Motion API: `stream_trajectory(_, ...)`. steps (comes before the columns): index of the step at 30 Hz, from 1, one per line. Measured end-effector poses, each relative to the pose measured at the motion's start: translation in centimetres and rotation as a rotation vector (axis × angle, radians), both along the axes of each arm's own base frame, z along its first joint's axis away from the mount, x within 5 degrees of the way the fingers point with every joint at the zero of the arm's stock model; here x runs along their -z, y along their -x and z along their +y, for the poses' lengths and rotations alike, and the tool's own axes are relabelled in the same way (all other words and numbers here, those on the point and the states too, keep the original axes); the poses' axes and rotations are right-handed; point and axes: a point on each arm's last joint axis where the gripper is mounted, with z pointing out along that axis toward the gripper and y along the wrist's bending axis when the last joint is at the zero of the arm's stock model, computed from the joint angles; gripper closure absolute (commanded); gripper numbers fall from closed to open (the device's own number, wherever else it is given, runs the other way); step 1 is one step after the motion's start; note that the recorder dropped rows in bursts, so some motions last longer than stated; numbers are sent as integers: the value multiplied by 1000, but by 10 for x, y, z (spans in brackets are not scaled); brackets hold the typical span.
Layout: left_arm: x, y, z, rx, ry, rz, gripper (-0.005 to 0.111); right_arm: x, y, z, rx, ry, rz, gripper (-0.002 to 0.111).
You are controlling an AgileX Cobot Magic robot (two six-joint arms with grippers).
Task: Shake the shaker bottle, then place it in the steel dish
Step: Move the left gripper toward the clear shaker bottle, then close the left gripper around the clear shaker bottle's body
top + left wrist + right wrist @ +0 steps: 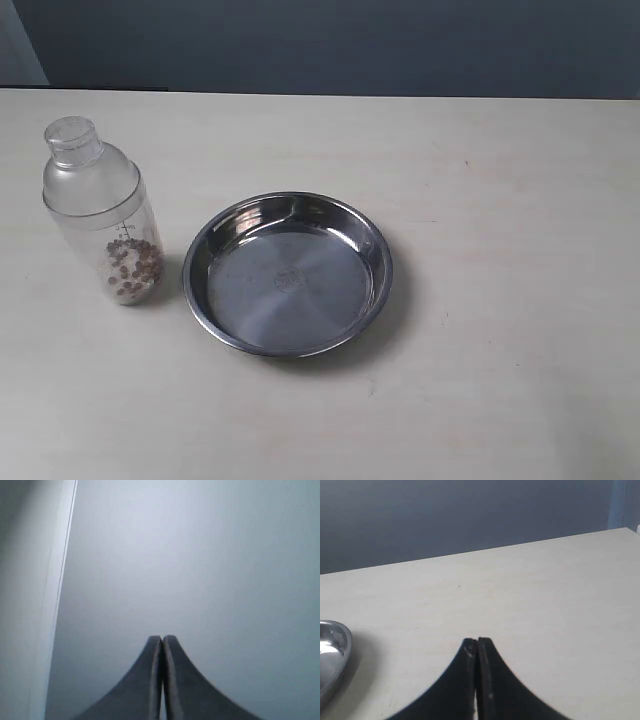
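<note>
1. Dark left gripper (162,639): jaws pressed together, empty, facing only a blank grey surface (200,555); not visible from the exterior view.
2. Clear plastic bottle (100,215): upright near the left edge of the desk (500,330), cap (72,138) on, brown beans (133,268) settled at the bottom; just beside the dish (290,285), not touching it.
3. Shiny steel dish: around the middle of the desk, nothing inside, flat base bare.
4. Dark right gripper (477,641): jaws likewise closed on nothing, over bare desk to the right of the dish, with the rim of it in sight.
5. Step in hand, by judgement: reach for the bottle; nothing grasped yet. Probably best taken with the left gripper, on the nearer side.
6. Open the jaws wide before the approach; come in level below the frosted dome (95,180) and above the beans; close squarely, to prevent twisting or slipping on smooth plastic.
7. Lift well clear of the desk before shaking; keep the strokes short, away from the dish; mind the cap.
</note>
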Motion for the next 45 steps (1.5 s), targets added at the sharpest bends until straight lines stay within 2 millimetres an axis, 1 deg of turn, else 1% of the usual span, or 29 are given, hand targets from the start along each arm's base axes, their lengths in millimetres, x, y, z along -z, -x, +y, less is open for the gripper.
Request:
stream_trajectory(2, -31, -17, 1, -30, -74, -20, 106, 0, 0, 0, 0, 0, 0, 109)
stream_trajectory(4, -53, -37, 2, -43, -118, -10, 106, 0, 0, 0, 0, 0, 0, 109)
stream_trajectory(6, -66, -63, 4, -44, -137, 38, 106, 0, 0, 0, 0, 0, 0, 109)
stream_trajectory(7, -67, -76, 4, -38, -136, 78, 106, 0, 0, 0, 0, 0, 0, 109)
stream_trajectory(9, -58, -98, 6, -16, -103, 177, 106, 0, 0, 0, 0, 0, 0, 109)
stream_trajectory(11, -35, -117, 7, 11, -49, 272, 106, 0, 0, 0, 0, 0, 0, 109)
stream_trajectory(13, -11, -125, 5, 37, -18, 309, 106, 0, 0, 0, 0, 2, 0, 109)
stream_trajectory(15, 13, -126, 0, 66, -19, 324, 106, 0, 0, 0, 0, 2, 0, 109)
stream_trajectory(16, 21, -125, -3, 85, -22, 326, 106, 0, 0, 0, 0, 2, 0, 109)
stream_trajectory(19, 40, -122, -15, 167, -52, 344, 106, 0, 0, 0, 0, 2, 0, 109)
stream_trajectory(21, 48, -120, -22, 226, -65, 362, 106, 0, 0, 0, 0, 2, 0, 109)
stream_trajectory(25, 53, -118, -29, 286, -87, 376, 105, 0, 0, 0, 0, 0, 0, 109)
stream_trajectory(27, 55, -118, -30, 294, -76, 378, 92, 0, 0, 0, 0, 0, 0, 109)
stream_trajectory(28, 55, -117, -31, 298, -88, 373, 69, 0, 0, 0, 0, 0, 0, 109)
stream_trajectory(29, 56, -116, -33, 312, -121, 358, 52, 0, 0, 0, 0, 0, 0, 109)
stream_trajectory(30, 56, -116, -34, 320, -139, 348, 12, 0, 0, 0, 0, 0, 0, 109)
stream_trajectory(31, 58, -116, -35, 327, -155, 348, 2, 0, 0, 0, 0, 0, 0, 109)
stream_trajectory(32, 59, -117, -35, 327, -157, 352, 1, 0, 0, 0, 0, 2, 0, 109)
stream_trajectory(36, 81, -144, -35, 350, -157, 422, 1, 0, 0, 0, 0, 2, 0, 109)
stream_trajectory(40, 103, -166, -28, 341, -110, 454, 1, 0, 0, 0, 0, 2, 0, 109)
stream_trajectory(45, 124, -180, -23, 344, -83, 498, 1, 0, 0, 0, 0, 2, 0, 109)
